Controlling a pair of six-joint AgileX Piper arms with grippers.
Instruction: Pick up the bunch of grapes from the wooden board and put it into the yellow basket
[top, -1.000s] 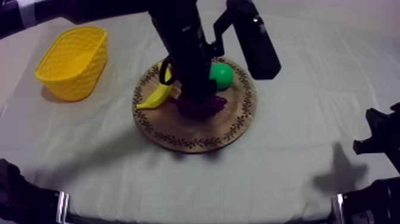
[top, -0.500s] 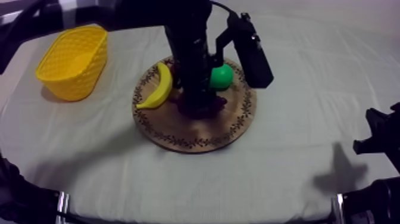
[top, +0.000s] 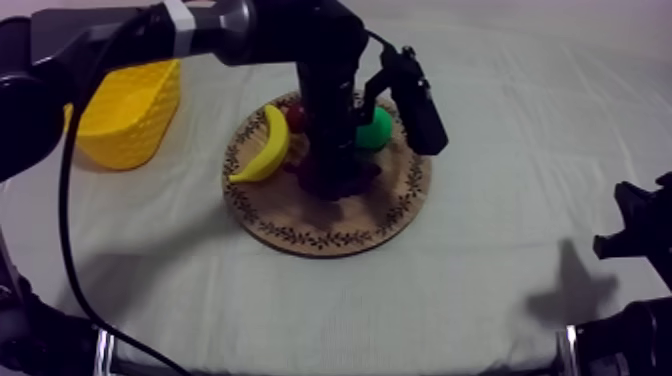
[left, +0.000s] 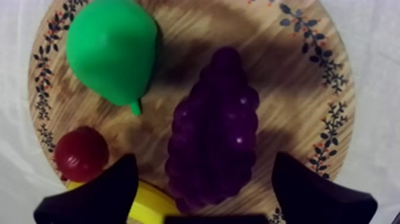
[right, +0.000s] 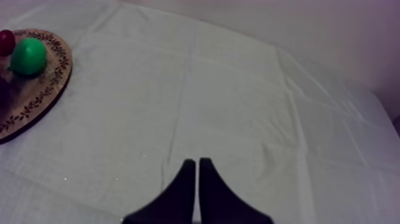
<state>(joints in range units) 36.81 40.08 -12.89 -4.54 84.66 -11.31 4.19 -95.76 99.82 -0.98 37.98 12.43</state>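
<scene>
Bunch of grapes — deep purple, glossy, tapered — lying on wooden board beside green pear; left claw spread wide either side; right claw pinched narrow over desk.

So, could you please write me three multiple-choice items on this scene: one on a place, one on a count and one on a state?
1. Where do the grapes lie?
A) on the board
B) in the basket
C) on the cloth

2. How many fruits are on the board?
A) two
B) three
C) four

3. How is the left gripper?
A) shut on the grapes
B) open, a finger on each side of the grapes
C) shut on nothing

Answers:
1 A: the grapes rest on the wood.
2 C: banana, pear, small red fruit and grapes.
3 B: its fingers stand apart, clear of the grapes.
</scene>
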